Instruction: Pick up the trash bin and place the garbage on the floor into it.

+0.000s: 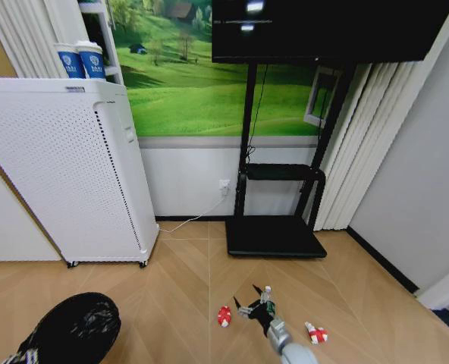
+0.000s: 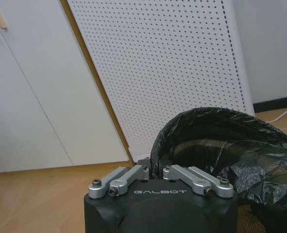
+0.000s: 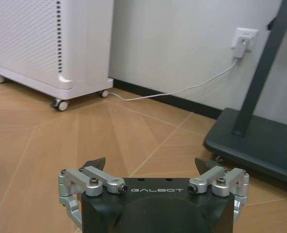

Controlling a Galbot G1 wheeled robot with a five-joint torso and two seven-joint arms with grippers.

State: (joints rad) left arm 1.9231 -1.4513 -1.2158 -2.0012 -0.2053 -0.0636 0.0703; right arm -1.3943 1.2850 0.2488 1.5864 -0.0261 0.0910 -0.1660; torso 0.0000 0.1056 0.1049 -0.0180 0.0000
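Head view: left pincer point(image 2: 155, 171) clamped on rim of black bag-lined round trash bin point(image 1: 76, 327). Right pincer point(image 1: 249, 302) spread open beside clear green-label bottle point(image 1: 268, 297); next likely: straddle, close.

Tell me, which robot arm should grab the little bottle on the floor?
The right one, probably. The right gripper hangs open just over the bottle, between the two red-and-white pieces. The left gripper is busy: it is shut on the trash bin rim, off to the robot's left.
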